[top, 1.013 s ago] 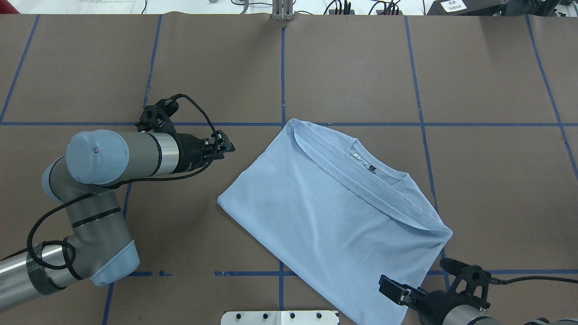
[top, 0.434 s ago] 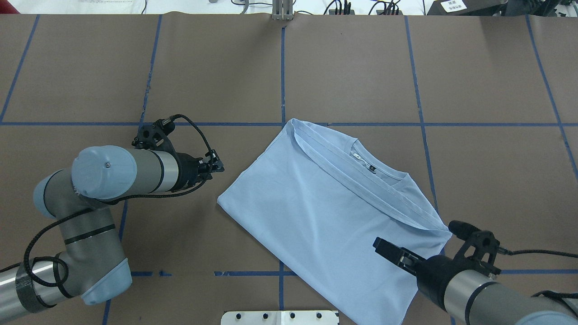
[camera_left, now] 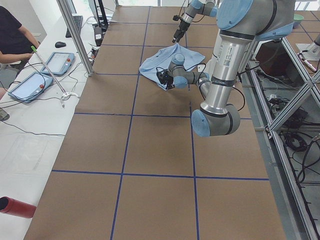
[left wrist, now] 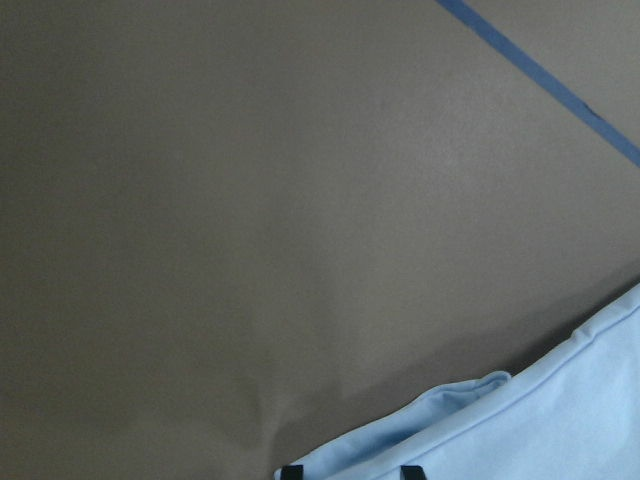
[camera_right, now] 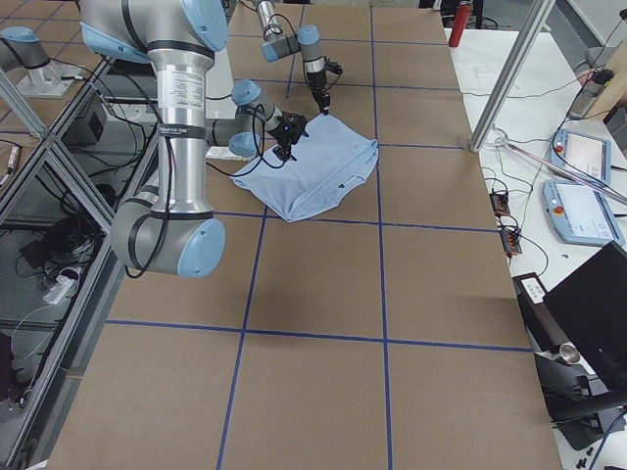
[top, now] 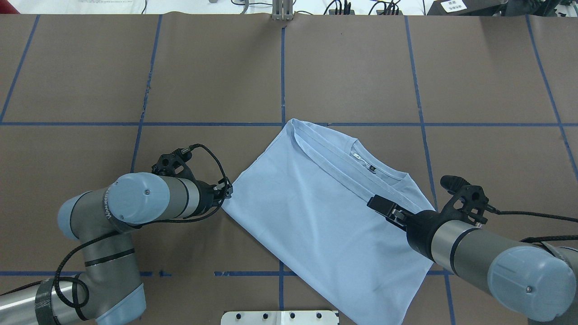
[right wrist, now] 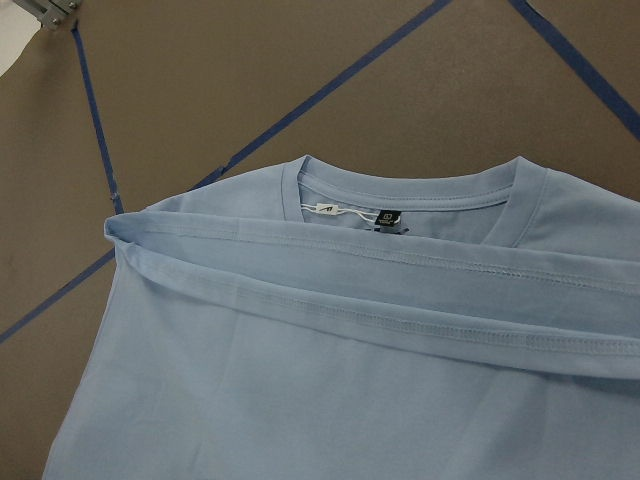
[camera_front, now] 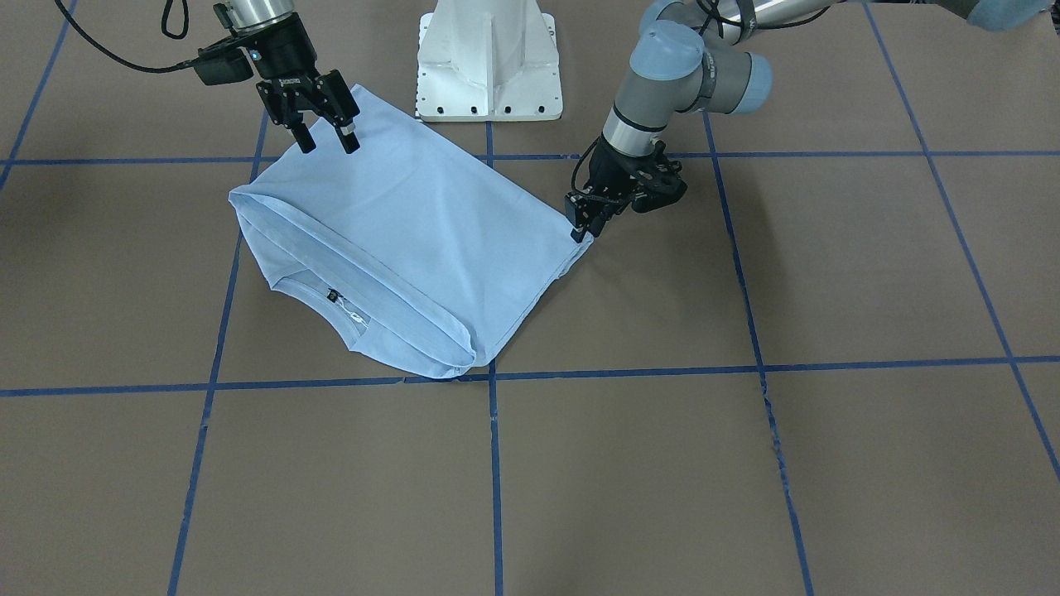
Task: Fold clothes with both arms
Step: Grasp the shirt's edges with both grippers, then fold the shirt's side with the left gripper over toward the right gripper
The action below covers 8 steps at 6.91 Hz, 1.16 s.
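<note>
The light blue T-shirt [top: 316,212] lies folded on the brown table, hem band laid across below the collar, and it also shows in the front view [camera_front: 414,232]. Its neck label [top: 359,156] shows; the palm print is hidden. My left gripper [top: 228,192] is low at the shirt's left corner [camera_front: 580,230]. In the left wrist view [left wrist: 350,472] its fingertips stand apart with cloth between them. My right gripper [camera_front: 329,145] is open above the shirt's right part. The right wrist view shows the collar and label [right wrist: 325,208], no fingers.
The white pedestal base [camera_front: 489,58] stands just behind the shirt's near edge [top: 280,317]. Blue tape lines [top: 282,67] grid the table. An operator [camera_left: 12,35] sits beyond the table's far edge with tablets [camera_left: 62,62]. A red cylinder [camera_left: 15,206] lies off the table.
My left gripper has moved towards the base and right, up to the shirt's left corner. My right gripper has moved forward from the near edge to over the shirt.
</note>
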Motion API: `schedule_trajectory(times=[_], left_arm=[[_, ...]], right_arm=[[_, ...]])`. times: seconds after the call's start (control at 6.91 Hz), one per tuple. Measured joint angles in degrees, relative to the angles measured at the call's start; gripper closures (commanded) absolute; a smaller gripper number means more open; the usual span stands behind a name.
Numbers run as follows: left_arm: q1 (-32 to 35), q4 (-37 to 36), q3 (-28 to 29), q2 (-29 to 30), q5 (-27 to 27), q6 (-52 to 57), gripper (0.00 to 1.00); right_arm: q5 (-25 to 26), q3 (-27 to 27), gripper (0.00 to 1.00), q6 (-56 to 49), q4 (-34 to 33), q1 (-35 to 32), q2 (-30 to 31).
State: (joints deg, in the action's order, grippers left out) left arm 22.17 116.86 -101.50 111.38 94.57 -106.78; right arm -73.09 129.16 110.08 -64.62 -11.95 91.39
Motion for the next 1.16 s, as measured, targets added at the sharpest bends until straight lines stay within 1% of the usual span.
schedule_trajectory(times=[0.14,0.43,0.87,1.16], left_arm=[[-0.31,-0.24,0.5,0.04,-0.17,-0.06,0.58],[-0.61,-0.4,1.41,0.18,-0.34,-0.11,1.0],[-0.07,-1.63,0.92,0.14,-0.88,0.4,1.0],[1.78,-2.91,-1.37,0.17,-0.8,1.89,1.0]], right_arm=[[-0.08,-0.17,0.0,-0.09,-0.04,-0.27,-0.23],[-0.11,-0.34,0.0,-0.15,-0.06,-0.47,-0.35],[-0.14,-0.54,0.0,-0.24,-0.07,-0.61,-0.42],[-0.2,-0.64,0.0,-0.3,-0.05,-0.61,-0.41]])
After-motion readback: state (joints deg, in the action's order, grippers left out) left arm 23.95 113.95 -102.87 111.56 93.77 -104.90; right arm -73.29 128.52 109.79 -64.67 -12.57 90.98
